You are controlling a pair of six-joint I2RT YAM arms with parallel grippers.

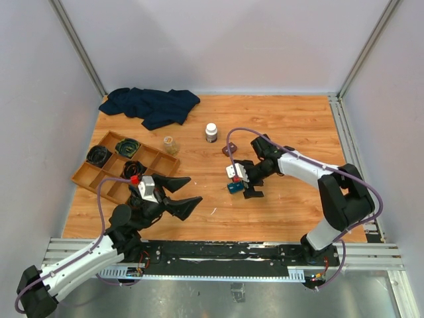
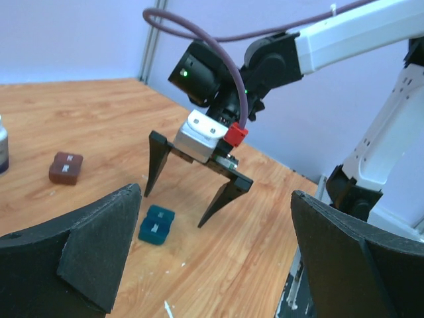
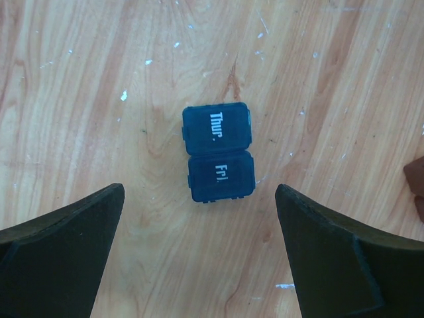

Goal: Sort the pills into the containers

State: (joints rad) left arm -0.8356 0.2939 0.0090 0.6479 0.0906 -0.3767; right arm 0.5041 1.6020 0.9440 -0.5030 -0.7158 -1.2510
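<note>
On the wooden table, a brown case, a white bottle and a small jar stand beyond the claws. A wooden tray and a blue cloth are at the left. The teal case lies flat on the wood. The right claw hangs over it, spread wide, the case between its fingers and untouched. The left claw, also spread and holding nothing, is apart from the case. The lids, marked Thur. and Fri., look closed, so the inside is hidden.
</note>
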